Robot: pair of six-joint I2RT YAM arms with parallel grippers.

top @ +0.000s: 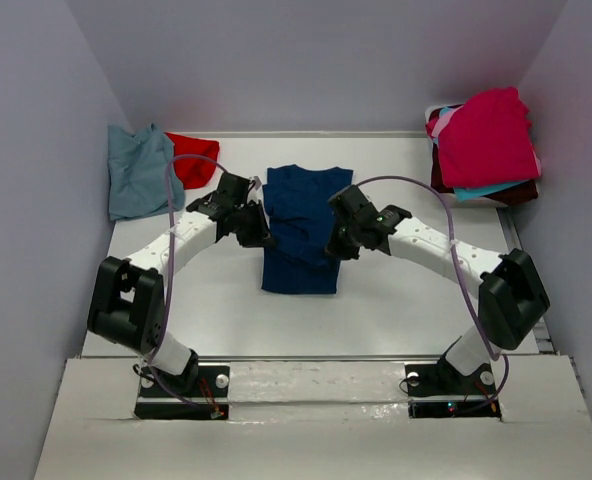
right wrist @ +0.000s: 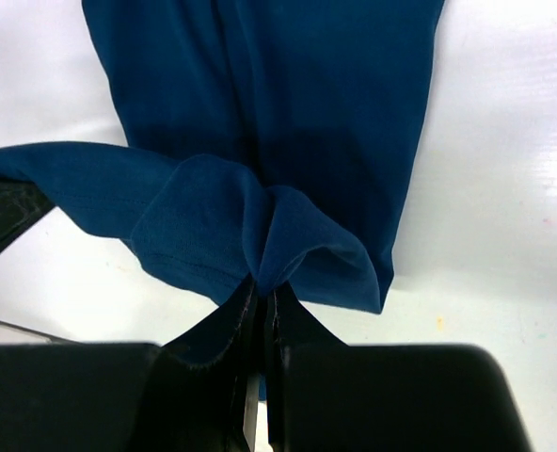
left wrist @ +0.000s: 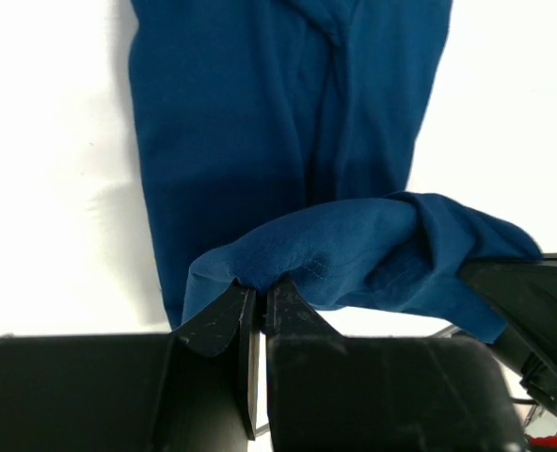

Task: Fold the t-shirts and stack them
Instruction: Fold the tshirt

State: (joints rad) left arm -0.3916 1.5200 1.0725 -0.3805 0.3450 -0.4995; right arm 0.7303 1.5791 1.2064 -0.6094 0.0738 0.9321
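a white table (top: 396, 300) carried a navy t-shirt (top: 301, 215) at its middle, stretched from near to far. at the far left lay a blue-grey t-shirt (top: 136, 175), with a red t-shirt (top: 193, 158) touching its right side. at the far right sat a pile of t-shirts (top: 486, 140), magenta on top.

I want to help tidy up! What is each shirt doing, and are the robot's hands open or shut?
Navy shirt: folded narrow, one part lifted off the table.
Left gripper: shut on the navy shirt.
Right gripper: shut on the navy shirt.
Blue-grey shirt: loosely folded.
Red shirt: rumpled, touching the blue-grey shirt.
Pile of shirts: heaped, pink one on top.
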